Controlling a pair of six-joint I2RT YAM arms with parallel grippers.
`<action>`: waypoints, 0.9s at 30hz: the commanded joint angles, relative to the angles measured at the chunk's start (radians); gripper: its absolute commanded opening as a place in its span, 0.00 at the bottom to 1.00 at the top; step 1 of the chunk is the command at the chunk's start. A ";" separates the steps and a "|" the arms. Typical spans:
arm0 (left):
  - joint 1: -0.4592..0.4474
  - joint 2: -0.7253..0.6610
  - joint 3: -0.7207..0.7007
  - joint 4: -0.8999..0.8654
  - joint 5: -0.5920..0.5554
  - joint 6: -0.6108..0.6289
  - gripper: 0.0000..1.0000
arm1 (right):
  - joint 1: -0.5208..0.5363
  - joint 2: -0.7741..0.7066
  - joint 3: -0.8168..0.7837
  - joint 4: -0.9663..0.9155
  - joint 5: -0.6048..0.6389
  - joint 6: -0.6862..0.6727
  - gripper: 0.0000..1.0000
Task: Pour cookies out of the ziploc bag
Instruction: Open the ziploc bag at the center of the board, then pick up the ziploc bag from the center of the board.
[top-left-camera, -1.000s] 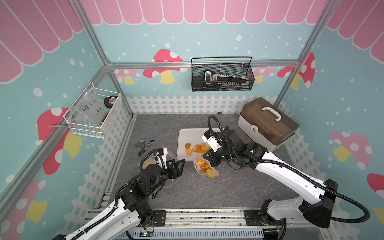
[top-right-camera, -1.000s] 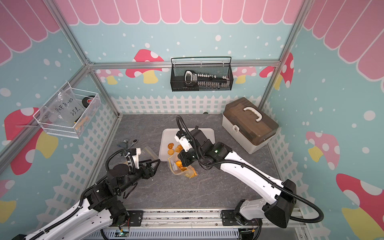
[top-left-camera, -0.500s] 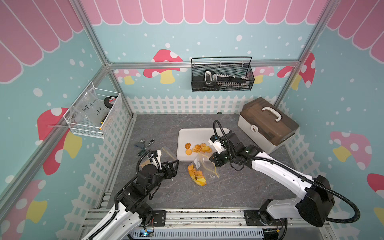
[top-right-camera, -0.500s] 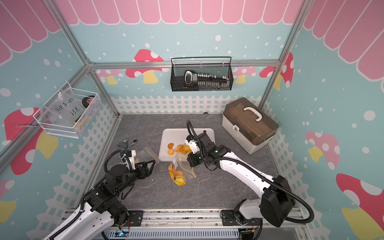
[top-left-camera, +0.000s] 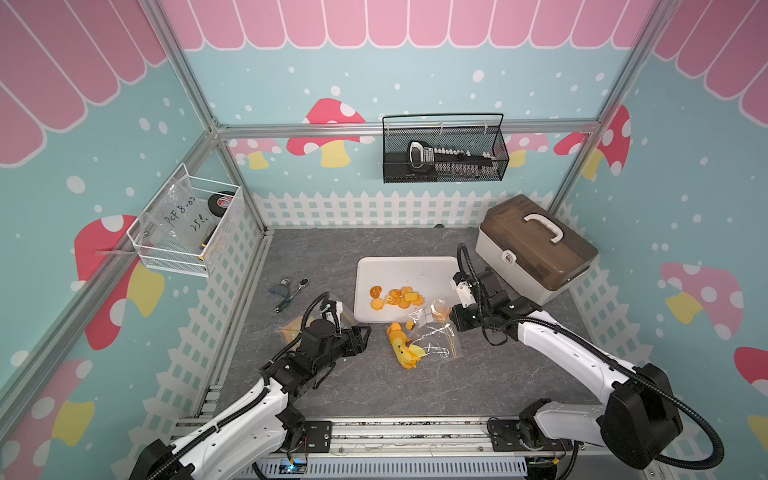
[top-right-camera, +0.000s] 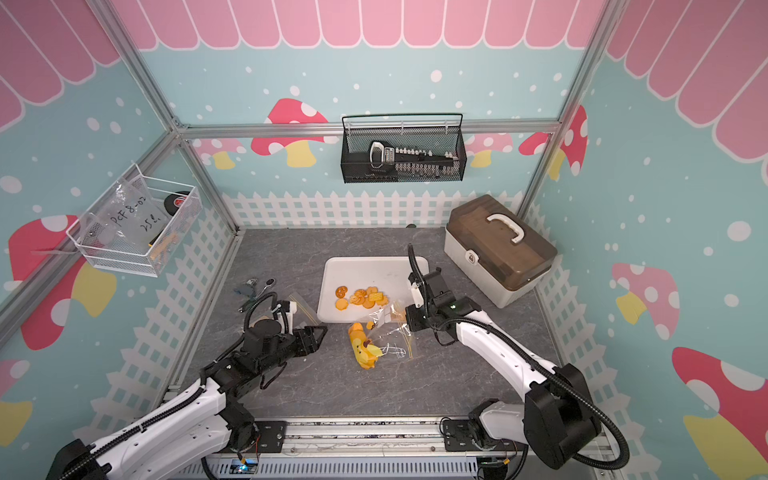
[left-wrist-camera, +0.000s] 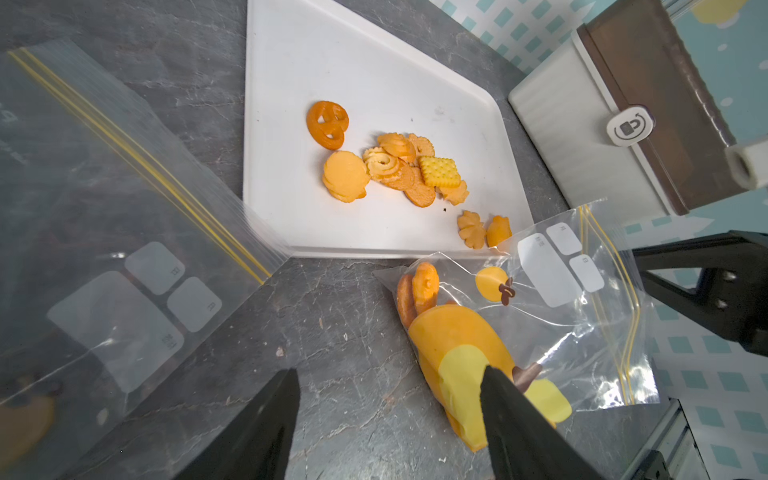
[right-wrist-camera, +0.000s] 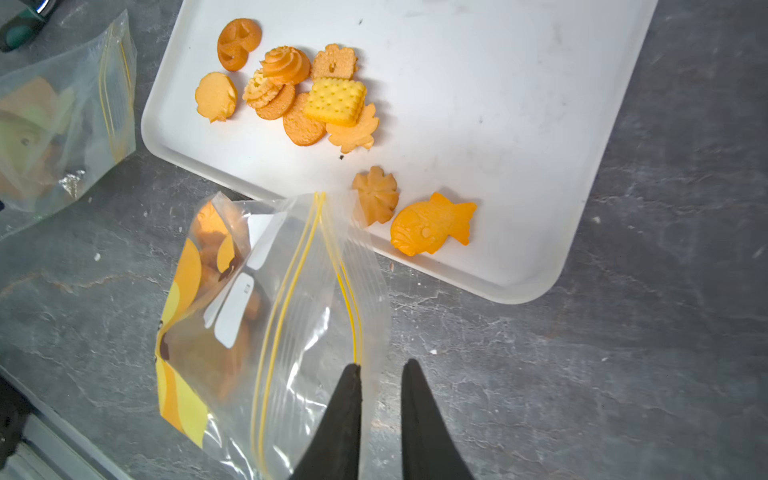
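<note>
**Robot lab test booth**

A metal frame (top-left-camera: 540, 126) holds printed mushroom walls (top-left-camera: 415, 75), and a white picket fence (top-left-camera: 353, 208) edges the grey desk (top-left-camera: 415, 395). A left arm (top-left-camera: 232, 426) and a right arm (top-left-camera: 573, 352) are bolted to a front rail (top-left-camera: 415, 430). A wire basket (top-left-camera: 444, 166) hangs on the frame.

11 cookies (right-wrist-camera: 336, 102) on 1 tray (right-wrist-camera: 498, 83); 2 ziploc bags (right-wrist-camera: 291, 332); 1 toolbox (top-left-camera: 536, 249)

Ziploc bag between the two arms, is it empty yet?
Not empty: a few cookies show through the ziploc bag, bunched opposite its zipper.
</note>
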 joint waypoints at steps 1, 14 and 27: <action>0.002 0.026 -0.014 0.079 0.029 -0.033 0.71 | -0.003 -0.048 0.018 -0.042 0.043 -0.010 0.26; -0.079 0.370 0.050 0.318 0.040 -0.066 0.60 | 0.022 -0.208 0.021 -0.074 -0.229 0.070 0.39; -0.097 0.397 0.048 0.339 0.023 -0.066 0.58 | 0.081 -0.131 -0.006 -0.034 -0.193 0.078 0.44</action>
